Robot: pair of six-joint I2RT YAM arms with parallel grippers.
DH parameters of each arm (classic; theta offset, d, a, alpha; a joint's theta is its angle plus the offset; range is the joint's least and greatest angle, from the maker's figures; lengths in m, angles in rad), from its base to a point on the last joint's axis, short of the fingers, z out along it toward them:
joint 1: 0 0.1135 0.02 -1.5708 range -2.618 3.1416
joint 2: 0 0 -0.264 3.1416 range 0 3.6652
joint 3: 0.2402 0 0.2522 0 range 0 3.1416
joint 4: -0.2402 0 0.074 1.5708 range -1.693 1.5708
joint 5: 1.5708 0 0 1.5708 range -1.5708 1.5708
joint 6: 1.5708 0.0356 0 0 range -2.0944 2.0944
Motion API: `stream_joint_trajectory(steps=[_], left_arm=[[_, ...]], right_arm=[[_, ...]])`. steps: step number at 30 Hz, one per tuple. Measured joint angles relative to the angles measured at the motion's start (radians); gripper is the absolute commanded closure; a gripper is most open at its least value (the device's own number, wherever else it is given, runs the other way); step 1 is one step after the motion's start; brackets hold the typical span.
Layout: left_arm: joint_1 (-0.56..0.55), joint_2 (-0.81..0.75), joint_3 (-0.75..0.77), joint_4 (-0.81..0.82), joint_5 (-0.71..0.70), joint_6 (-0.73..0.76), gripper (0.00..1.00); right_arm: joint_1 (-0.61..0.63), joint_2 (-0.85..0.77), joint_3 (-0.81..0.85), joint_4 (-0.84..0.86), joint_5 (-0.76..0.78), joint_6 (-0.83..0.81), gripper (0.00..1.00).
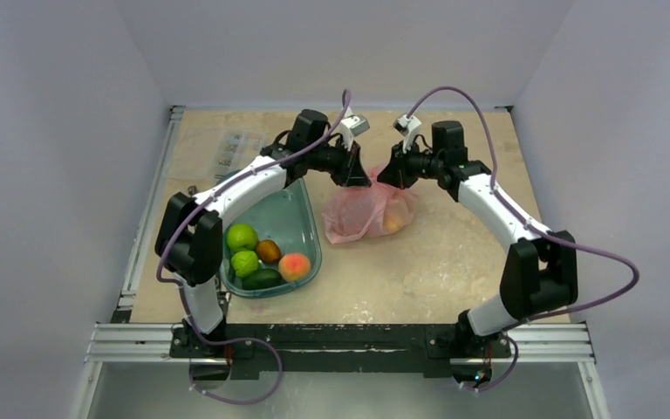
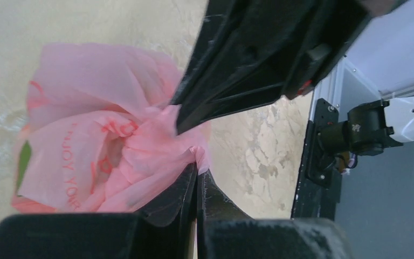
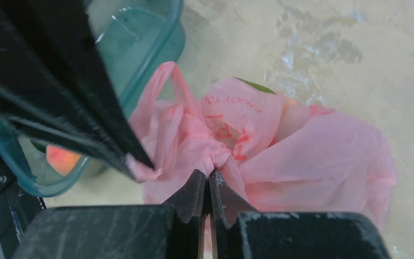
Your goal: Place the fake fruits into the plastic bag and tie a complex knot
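The plastic bag (image 1: 368, 214) lies on the table (image 1: 454, 262) just beside the teal tub (image 1: 301, 223), its contents only orange and green blurs through the film. The left claw (image 2: 197, 170) and right claw (image 3: 209, 178) are each clamped on its bunched top, partly covering it.

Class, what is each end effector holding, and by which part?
Both hold the plastic bag: the left end effector and the right end effector each pinch bunched pink film at its gathered top.
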Motion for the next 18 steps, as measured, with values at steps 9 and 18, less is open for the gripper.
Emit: stream_joint_trajectory(steps=[9, 18], left_arm=[[-0.012, 0.031, -0.033, 0.03, 0.029, -0.065, 1.0], [0.066, -0.05, 0.019, -0.075, 0.008, 0.019, 0.88]], right_arm=[[-0.001, 0.097, -0.029, 0.03, 0.006, 0.02, 1.0], [-0.023, -0.072, 0.04, -0.05, 0.005, -0.022, 0.95]])
